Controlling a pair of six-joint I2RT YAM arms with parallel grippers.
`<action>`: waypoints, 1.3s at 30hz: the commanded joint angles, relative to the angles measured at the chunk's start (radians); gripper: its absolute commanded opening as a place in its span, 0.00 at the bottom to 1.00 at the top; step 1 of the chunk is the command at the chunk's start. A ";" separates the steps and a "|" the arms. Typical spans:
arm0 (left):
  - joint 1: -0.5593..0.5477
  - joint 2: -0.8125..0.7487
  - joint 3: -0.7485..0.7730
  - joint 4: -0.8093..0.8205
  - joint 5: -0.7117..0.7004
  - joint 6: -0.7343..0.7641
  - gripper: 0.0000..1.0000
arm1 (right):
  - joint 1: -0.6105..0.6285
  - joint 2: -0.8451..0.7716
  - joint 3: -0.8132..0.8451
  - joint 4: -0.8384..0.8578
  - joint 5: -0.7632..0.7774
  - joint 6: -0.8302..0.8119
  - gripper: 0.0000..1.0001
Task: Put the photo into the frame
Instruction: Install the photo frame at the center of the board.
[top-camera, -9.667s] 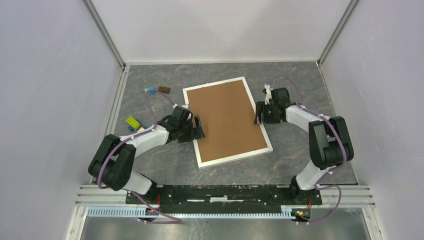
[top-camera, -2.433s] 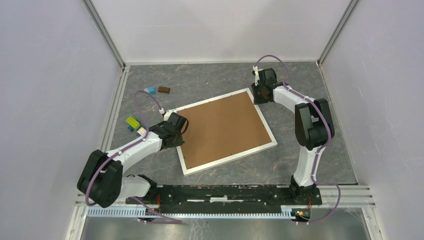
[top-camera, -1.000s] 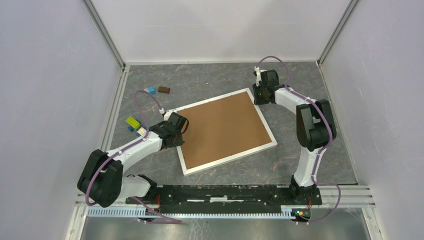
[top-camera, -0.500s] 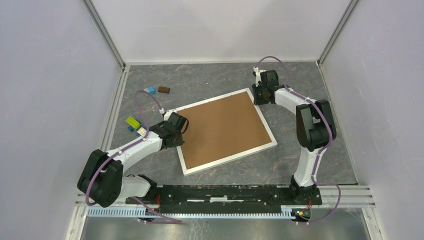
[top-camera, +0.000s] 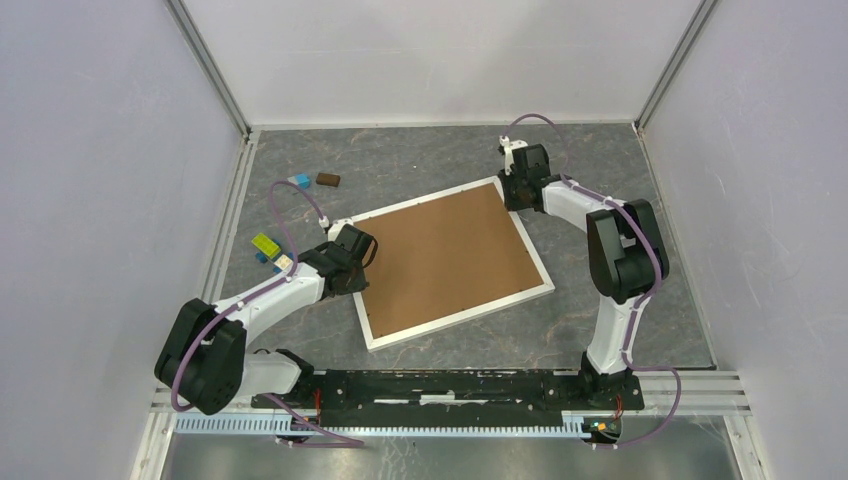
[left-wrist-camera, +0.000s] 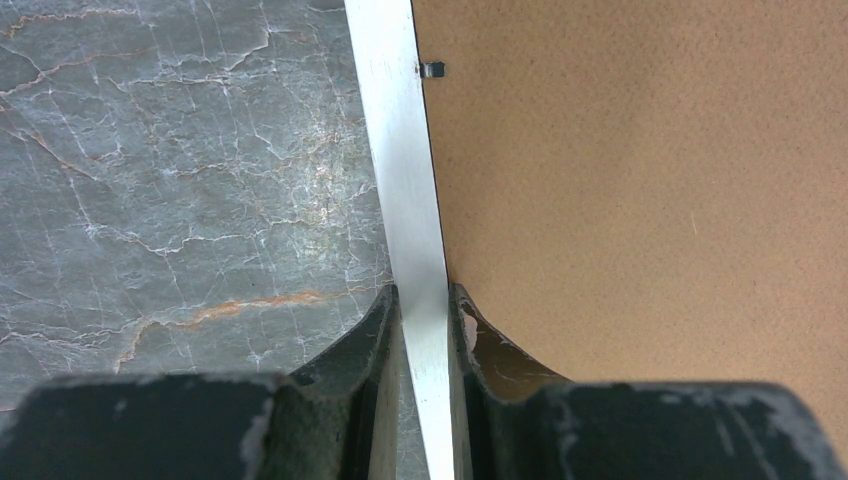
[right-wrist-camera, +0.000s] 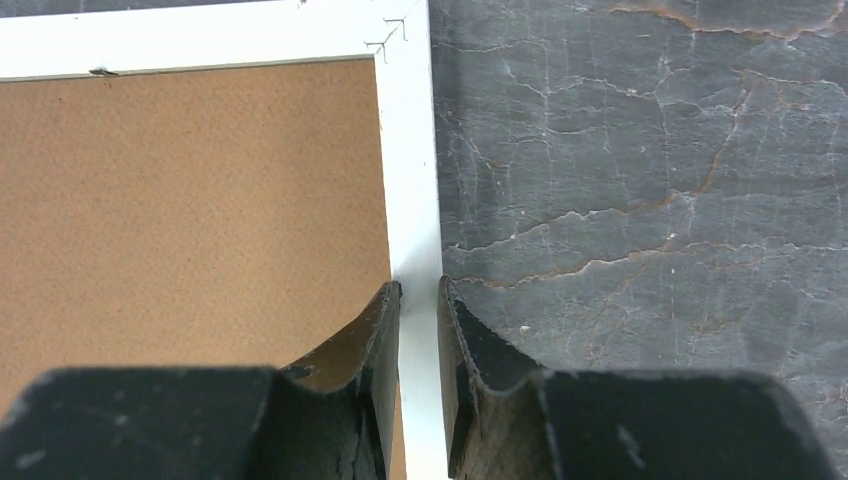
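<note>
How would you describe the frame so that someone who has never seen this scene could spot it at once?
In the middle of the grey marbled table lies one large flat rectangle, turned askew: the frame. Its thin white rim surrounds a plain brown backing board, and it dwarfs the small coloured blocks to its left.

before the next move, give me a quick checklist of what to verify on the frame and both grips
1. left gripper closed on the frame: ok, one finger on each side of the white rail.
2. right gripper closed on the opposite rail near the far corner: ok.
3. backing board sitting inside the frame, back side up: ok.
4. retaining tab turned over the board: ok for the one in the left wrist view.
5. photo in place under the board: cannot tell, it is not in view.
6. loose blocks apart from the frame: ok.
</note>
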 joint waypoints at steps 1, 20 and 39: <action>0.000 0.044 -0.037 0.044 0.025 0.003 0.02 | 0.058 0.050 -0.096 -0.059 -0.061 0.025 0.24; 0.000 0.053 -0.033 0.045 0.028 0.005 0.02 | -0.094 -0.075 -0.015 -0.048 -0.154 0.078 0.33; 0.000 0.056 -0.030 0.044 0.031 0.008 0.02 | -0.092 -0.001 -0.025 -0.019 -0.183 0.069 0.27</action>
